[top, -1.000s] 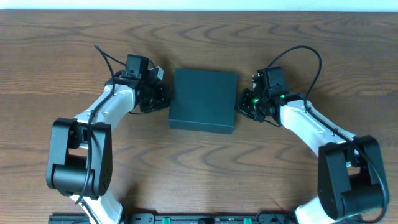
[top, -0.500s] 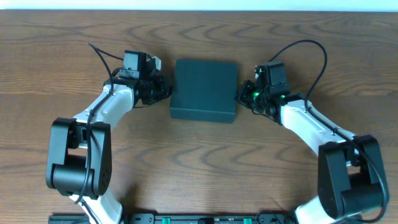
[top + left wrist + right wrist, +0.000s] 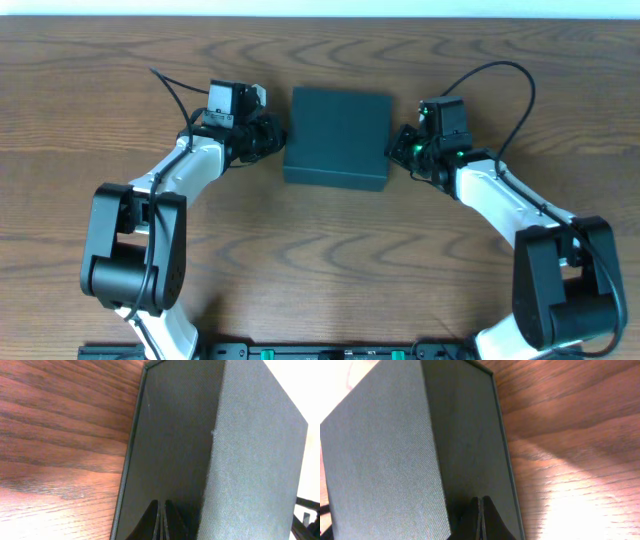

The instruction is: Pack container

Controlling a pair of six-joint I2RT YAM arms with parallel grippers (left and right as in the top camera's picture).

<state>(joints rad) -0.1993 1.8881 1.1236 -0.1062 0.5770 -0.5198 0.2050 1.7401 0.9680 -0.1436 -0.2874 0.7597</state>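
Observation:
The container (image 3: 338, 135), a dark teal-black square box with its lid down, lies at the middle of the wooden table. My left gripper (image 3: 277, 138) is shut, its tips against the box's left side wall (image 3: 170, 450). On the opposite side my right gripper (image 3: 393, 149) is shut too, tips pressed to the right side wall (image 3: 470, 440). In the left wrist view the closed fingers (image 3: 161, 519) meet the dark wall below the lid's textured top (image 3: 255, 460). The right wrist view shows the same: closed fingers (image 3: 480, 517) against the wall. The box is held between the two grippers.
Bare wood-grain table (image 3: 330, 250) surrounds the box. A pale strip (image 3: 320, 8) runs along the table's far edge. Black cables loop above both wrists.
The box has slid away from me and slightly right between the two shut grippers, and both arms moved with it.

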